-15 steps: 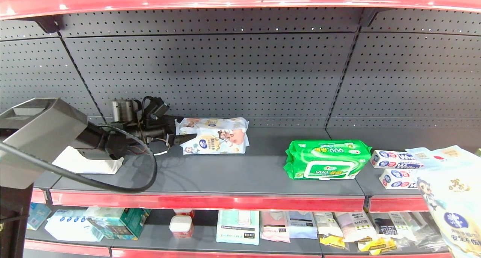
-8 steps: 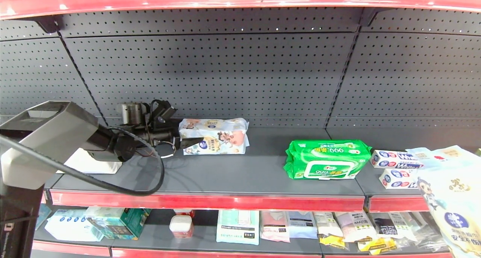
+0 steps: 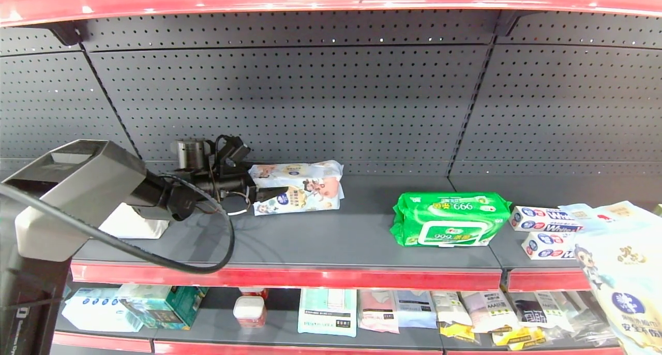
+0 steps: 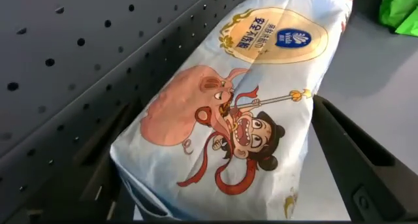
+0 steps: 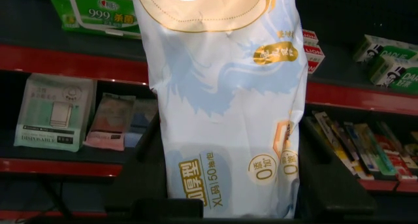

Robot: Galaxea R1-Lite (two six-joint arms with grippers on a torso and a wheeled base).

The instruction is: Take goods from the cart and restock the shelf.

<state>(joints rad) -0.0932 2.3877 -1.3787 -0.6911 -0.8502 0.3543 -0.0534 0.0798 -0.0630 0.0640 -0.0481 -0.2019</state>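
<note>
A white cartoon-printed pack (image 3: 305, 185) lies on the grey shelf (image 3: 310, 238), close to the pegboard back wall. My left gripper (image 3: 269, 192) is at the pack's left end and open around it. In the left wrist view the pack (image 4: 241, 113) sits between the black fingers (image 4: 356, 162) of the gripper (image 4: 222, 119). A second white and blue pack (image 3: 623, 272) hangs at the lower right, in front of the shelf. My right gripper (image 5: 228, 139) is shut on that pack (image 5: 225, 87), a finger on each side.
A green wipes pack (image 3: 450, 218) lies right of centre on the shelf, with white boxes (image 3: 543, 231) beside it. A white package (image 3: 132, 223) sits at the far left. The lower shelf (image 3: 217, 324) holds several packs. A red shelf edge (image 3: 284, 277) runs along the front.
My left arm has pushed right and toward the back wall. The right gripper's pack has stayed in place.
</note>
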